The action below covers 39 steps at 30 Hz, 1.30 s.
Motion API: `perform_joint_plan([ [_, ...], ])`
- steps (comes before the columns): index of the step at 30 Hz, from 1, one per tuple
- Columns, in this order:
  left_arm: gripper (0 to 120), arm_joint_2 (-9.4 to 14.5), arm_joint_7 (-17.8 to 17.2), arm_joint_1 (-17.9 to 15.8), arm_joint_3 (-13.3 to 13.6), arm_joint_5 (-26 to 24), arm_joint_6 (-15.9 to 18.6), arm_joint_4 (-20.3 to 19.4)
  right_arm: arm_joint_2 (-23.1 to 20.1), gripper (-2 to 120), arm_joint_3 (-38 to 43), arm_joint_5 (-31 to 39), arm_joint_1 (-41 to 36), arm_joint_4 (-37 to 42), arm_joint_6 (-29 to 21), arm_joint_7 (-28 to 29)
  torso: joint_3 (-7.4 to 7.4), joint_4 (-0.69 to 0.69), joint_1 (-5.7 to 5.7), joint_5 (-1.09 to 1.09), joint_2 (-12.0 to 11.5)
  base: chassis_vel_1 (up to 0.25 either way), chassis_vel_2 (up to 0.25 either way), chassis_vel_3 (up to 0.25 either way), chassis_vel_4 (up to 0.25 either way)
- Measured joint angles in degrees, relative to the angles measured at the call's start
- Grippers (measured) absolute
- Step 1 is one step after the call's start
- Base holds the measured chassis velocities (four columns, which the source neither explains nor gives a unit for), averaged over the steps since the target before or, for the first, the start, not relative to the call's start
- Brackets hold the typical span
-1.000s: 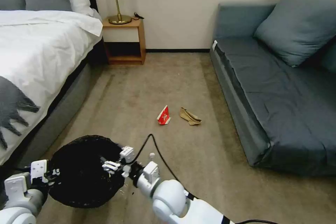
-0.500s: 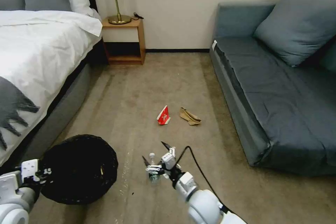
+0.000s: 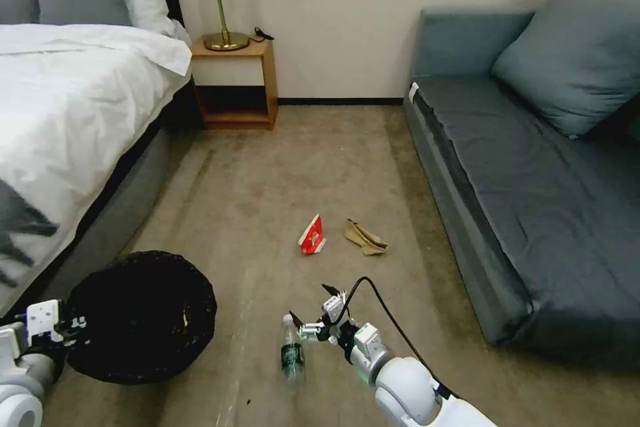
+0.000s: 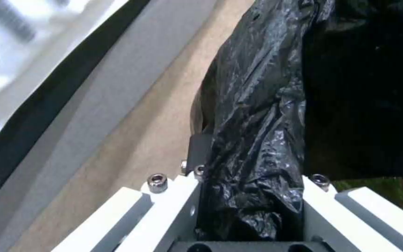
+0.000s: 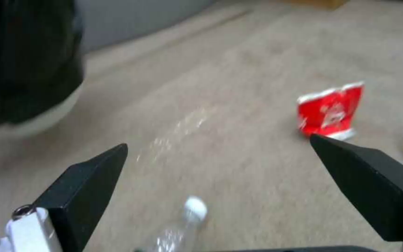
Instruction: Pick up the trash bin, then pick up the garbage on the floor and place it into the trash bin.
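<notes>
The left gripper, low at the robot's left, is clamped on the rim of the round, low bin lined with a crinkly black plastic bag; in the left wrist view the crumpled bag is pinched between the white fingers. The bin hangs tilted above the beige carpet floor, beside the grey base of the white-sheeted bed.

Just to its right, the right gripper hovers low over the carpet with its black fingers spread wide and holding nothing. The clear plastic bottle with a green label and white cap lies on the floor right below and beside them, cap toward the gripper; in the right wrist view its white cap shows between the two fingers.

Farther on, in the middle of the floor, the red-and-white packet stands on edge, and the crumpled tan paper lies just to its right, apart from it. The dark grey-blue sofa runs along the right, and a wooden nightstand with a brass lamp stands at the far wall
</notes>
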Motion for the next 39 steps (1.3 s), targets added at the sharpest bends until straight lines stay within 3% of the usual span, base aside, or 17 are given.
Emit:
perform_joint_plan([
  [4,3,-0.01,-0.15,-0.44,0.70,-0.06,0.34,-0.74,-3.86,100,-4.71,0.22,4.49,-2.16,-2.90,-6.27,-0.02,0.01,-0.01,0.00,0.00,0.000,0.000,0.000,0.000],
  [10,3,-0.29,-0.20,0.10,-0.01,-0.05,0.39,-0.91,-5.00,100,-10.56,1.88,9.91,-5.04,-6.77,-8.08,-0.01,0.02,-0.01,0.00,0.00,0.000,0.000,0.000,0.000],
  [20,3,-0.61,-0.72,1.06,-5.03,-3.27,1.12,-2.95,-0.19,100,-22.82,25.23,22.39,-8.57,-24.50,6.24,-0.02,0.03,0.00,-0.01,0.00,0.000,0.000,0.000,0.000],
  [25,3,-0.54,-0.84,1.41,-5.89,-4.37,1.18,-3.38,2.63,100,-26.03,34.05,26.44,-11.54,-31.81,13.48,-0.01,0.02,0.00,-0.01,0.00,0.000,0.000,0.000,0.000],
  [31,3,-0.32,-0.88,1.81,-6.32,-4.53,1.11,-3.34,7.36,100,-26.51,40.56,27.78,-16.44,-35.05,20.67,-0.01,0.02,0.00,-0.02,0.00,0.000,0.000,0.000,0.000],
  [39,3,0.11,-0.78,1.75,-6.66,-4.66,1.06,-3.61,12.32,100,-25.53,39.98,26.77,-22.04,-35.41,24.93,-0.01,0.02,0.00,-0.01,0.00,0.000,0.000,0.000,0.000],
])
